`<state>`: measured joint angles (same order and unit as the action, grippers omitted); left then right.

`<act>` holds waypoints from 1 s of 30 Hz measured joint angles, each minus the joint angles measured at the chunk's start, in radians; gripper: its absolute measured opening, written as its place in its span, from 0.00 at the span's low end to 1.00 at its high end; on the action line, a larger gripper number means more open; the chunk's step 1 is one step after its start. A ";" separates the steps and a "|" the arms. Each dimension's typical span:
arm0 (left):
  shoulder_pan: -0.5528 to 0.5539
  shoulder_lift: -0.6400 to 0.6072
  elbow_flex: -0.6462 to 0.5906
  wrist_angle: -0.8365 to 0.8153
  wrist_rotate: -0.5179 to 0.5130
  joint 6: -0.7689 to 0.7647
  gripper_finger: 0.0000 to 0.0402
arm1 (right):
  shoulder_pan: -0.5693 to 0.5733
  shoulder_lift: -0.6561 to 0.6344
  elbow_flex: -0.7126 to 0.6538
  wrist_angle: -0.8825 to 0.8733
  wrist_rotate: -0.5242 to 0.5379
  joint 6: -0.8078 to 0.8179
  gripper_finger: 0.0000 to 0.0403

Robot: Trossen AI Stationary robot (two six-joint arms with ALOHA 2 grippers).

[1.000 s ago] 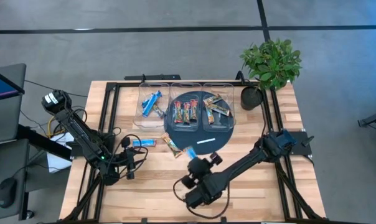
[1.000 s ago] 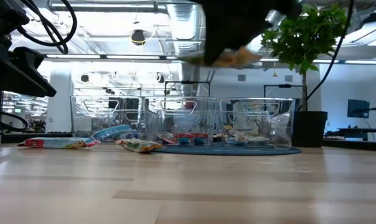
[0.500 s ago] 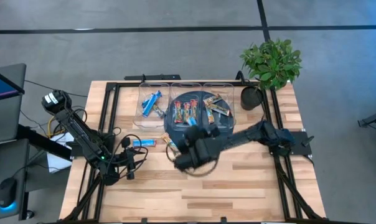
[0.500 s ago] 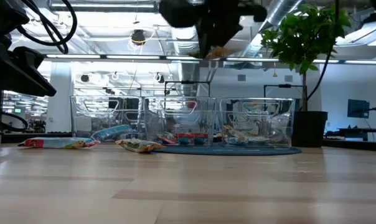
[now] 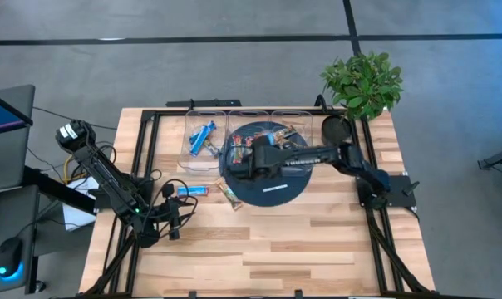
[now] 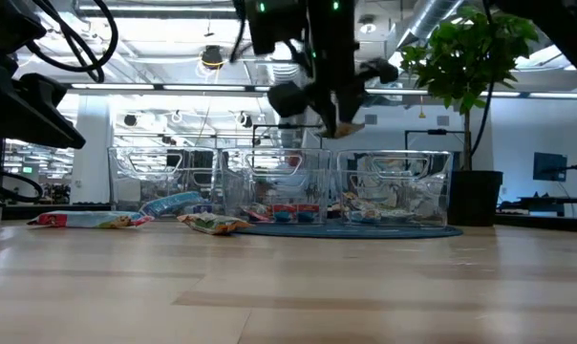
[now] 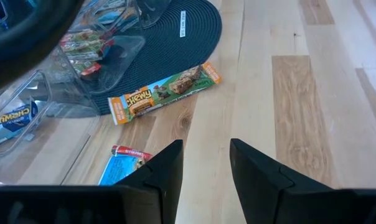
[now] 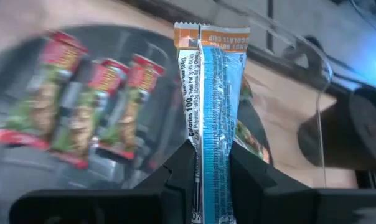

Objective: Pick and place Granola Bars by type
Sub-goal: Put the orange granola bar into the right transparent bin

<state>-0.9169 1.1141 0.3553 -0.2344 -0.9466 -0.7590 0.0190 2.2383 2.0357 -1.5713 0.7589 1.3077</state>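
My right gripper (image 8: 210, 155) hovers above the middle clear bin (image 5: 248, 166), shut on a granola bar (image 8: 211, 81) whose end is orange and whose seam side shows silvery blue. That bin holds red bars (image 8: 98, 106), the left bin blue bars (image 5: 203, 138) and the right bin orange-brown bars (image 5: 289, 142). A blue bar (image 5: 189, 190) and an orange-brown bar (image 7: 166, 93) lie flat on the table by the dark round mat (image 5: 268, 195). My left gripper (image 7: 203, 168) is open and waits near the table's left side, a little short of the blue bar (image 7: 122, 169). My right gripper pinches the bar between its two fingers at one end (image 8: 211, 140). The rest of the bar sticks out past the fingertips, along the fingers, with its orange end (image 8: 211, 34) free. In the low view the bar (image 6: 347, 124) hangs below the gripper, lifted clear above the bins.
The three clear bins stand in a row, the middle and right ones on the far part of the mat. A thin white strip (image 5: 274, 188) lies on the mat's near part. A potted plant (image 5: 361, 87) stands at the far right corner. Bare wood lies toward the near edge.
My right arm has swung from over the table's near middle toward the far edge, carrying the bar, and now hangs over the mat and the middle bin. The bar has stayed in the shut fingers. The bars on the table have not moved.
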 joint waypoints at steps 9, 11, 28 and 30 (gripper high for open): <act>0.000 0.000 0.000 0.000 0.040 -0.023 0.32 | -0.089 0.000 -0.117 0.000 -0.034 0.030 0.16; 0.000 0.000 0.000 0.000 0.041 -0.028 0.32 | -0.096 0.000 -0.136 0.000 -0.035 0.032 0.16; 0.000 0.000 0.000 0.000 0.032 -0.050 0.32 | -0.089 0.000 -0.163 0.000 0.030 0.046 0.16; 0.000 0.000 0.000 0.001 0.032 -0.050 0.32 | -0.086 0.000 -0.163 0.000 0.035 0.037 0.16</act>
<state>-0.9173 1.1145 0.3553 -0.2338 -0.9146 -0.8093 -0.0668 2.2387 1.8725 -1.5709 0.7935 1.3451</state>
